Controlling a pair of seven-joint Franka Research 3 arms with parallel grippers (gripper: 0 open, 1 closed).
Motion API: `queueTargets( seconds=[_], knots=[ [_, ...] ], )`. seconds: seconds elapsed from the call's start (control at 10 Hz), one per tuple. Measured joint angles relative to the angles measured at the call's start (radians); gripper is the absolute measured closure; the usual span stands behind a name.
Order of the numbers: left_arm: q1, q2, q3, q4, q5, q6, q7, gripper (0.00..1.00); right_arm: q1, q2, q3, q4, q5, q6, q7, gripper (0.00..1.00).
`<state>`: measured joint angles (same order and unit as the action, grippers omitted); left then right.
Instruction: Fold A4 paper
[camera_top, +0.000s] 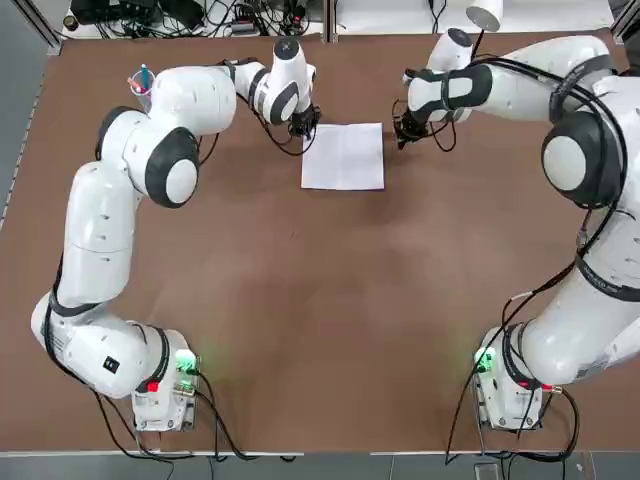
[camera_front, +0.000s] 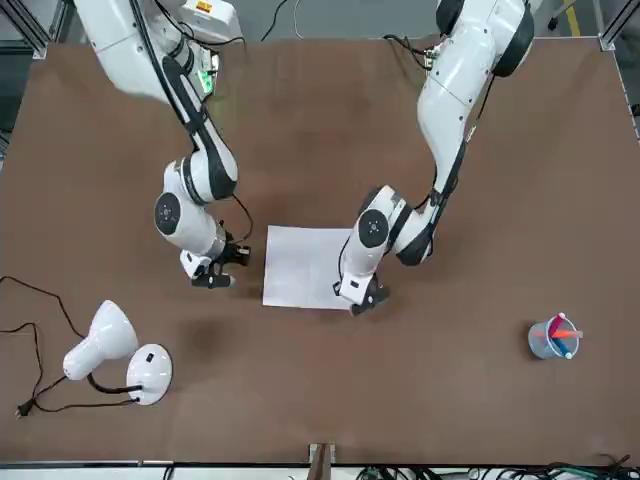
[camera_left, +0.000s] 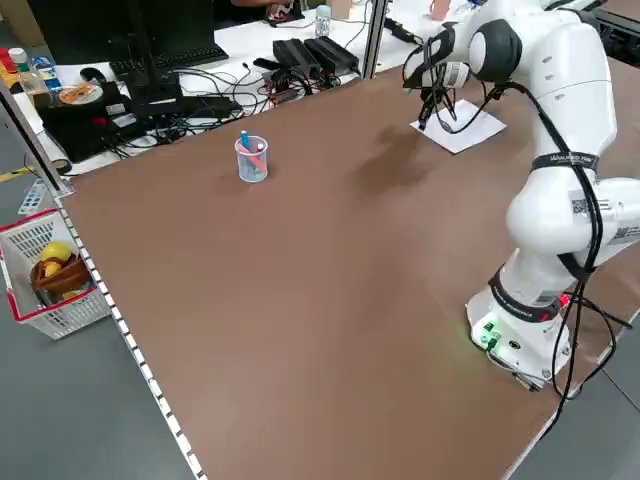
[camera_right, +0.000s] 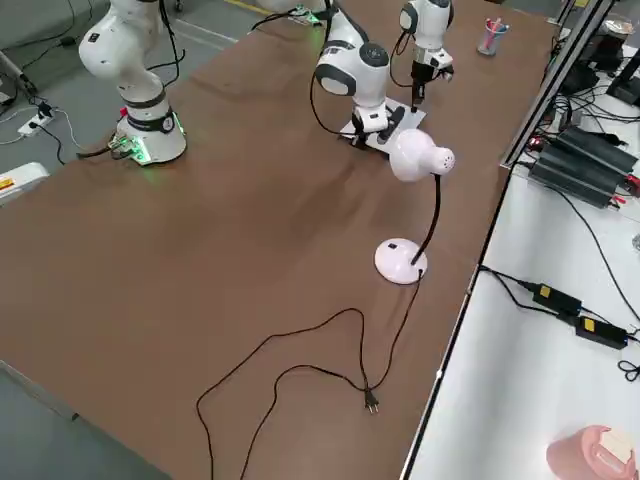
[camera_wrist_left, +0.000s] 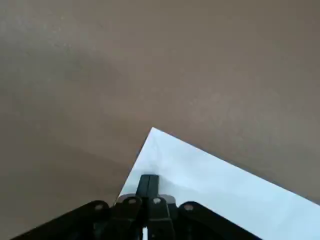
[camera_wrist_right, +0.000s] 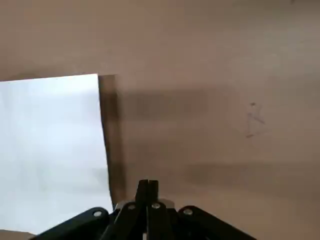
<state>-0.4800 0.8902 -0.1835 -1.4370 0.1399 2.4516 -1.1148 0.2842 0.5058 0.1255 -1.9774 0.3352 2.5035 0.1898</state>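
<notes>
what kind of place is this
Probably a robotics lab or workshop: two robot arms mounted at a brown table, beside a desk with a monitor and tangled cables.

One sheet of plain white rectangular paper lies at the upper middle of the top view. Two white-and-black jointed robot arms stand at its left and right. One translucent plastic cup and one white round-based lamp sit at the front view's lower right and lower left.
</notes>
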Motion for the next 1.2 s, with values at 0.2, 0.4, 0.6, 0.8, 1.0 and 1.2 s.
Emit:
queueTargets(
  seconds=[0.2,0.4,0.6,0.8,1.0,1.2],
  knots=[
    [-0.006,0.002,0.002,0.001,0.009,0.000,-0.011,0.99,0.013,0.041,0.000,0.024,0.004,0.029,0.000,0.98],
    [-0.007,0.002,0.002,0.000,0.017,0.001,-0.012,0.99,0.015,0.073,0.000,0.046,0.014,0.035,0.000,0.98],
    [-0.007,0.002,0.002,0.000,0.024,0.001,-0.012,0.99,0.023,0.084,0.000,0.059,0.032,0.035,0.000,0.98],
    [-0.007,0.002,0.002,0.000,0.025,0.002,-0.012,0.99,0.036,0.085,0.000,0.060,0.065,0.035,0.000,0.98],
    [-0.007,0.002,0.002,-0.001,0.025,0.003,-0.012,0.99,0.046,0.085,0.000,0.061,0.079,0.035,0.000,0.98],
    [-0.007,0.002,0.002,-0.001,0.026,0.004,-0.012,0.99,0.047,0.093,-0.002,0.069,0.079,0.035,0.000,0.98]
  ],
)
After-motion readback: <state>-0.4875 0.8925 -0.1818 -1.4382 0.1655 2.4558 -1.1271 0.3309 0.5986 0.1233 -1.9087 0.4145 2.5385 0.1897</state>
